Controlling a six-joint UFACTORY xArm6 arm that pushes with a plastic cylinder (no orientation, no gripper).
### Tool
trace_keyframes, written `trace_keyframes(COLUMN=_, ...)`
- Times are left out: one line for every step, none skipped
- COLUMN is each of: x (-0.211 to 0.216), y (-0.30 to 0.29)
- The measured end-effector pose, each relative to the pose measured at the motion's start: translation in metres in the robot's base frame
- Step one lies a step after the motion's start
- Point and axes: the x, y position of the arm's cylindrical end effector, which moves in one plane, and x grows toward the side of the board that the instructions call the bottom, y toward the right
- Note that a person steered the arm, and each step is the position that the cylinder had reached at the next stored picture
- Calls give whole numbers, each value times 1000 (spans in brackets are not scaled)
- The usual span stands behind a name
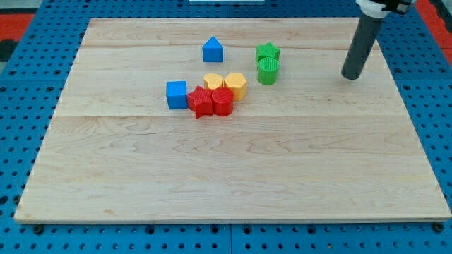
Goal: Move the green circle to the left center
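Item: end effector rod, my tip [351, 76] bare, holding nothing, well right of green circle [268, 71].
Circle touches green star [268, 51]; a leftward push across the surface [226, 183] risks ploughing into yellow blocks [226, 83] or dragging the star.

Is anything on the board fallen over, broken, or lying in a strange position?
Nothing stands out. All blocks sit flat on the wooden board. The green circle touches the green star above it, and the red and yellow blocks cluster beside the blue cube. My tip rests apart, toward the view's right of the green circle.
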Motion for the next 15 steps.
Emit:
trace_keyframes(x=-3, y=-21)
trace_keyframes(x=-3, y=-21)
trace_keyframes(x=-3, y=-28)
trace_keyframes(x=-3, y=-60)
trace_keyframes(x=-3, y=-126)
trace_keyframes(x=-13, y=-184)
trace_keyframes(x=-30, y=-182)
trace_keyframes(x=-62, y=-182)
trace_keyframes(x=-29, y=-250)
trace_keyframes(x=-18, y=-302)
trace_keyframes(x=6, y=-245)
trace_keyframes(x=24, y=-285)
trace_keyframes(x=12, y=-331)
trace_keyframes(x=10, y=-407)
trace_keyframes(x=13, y=-349)
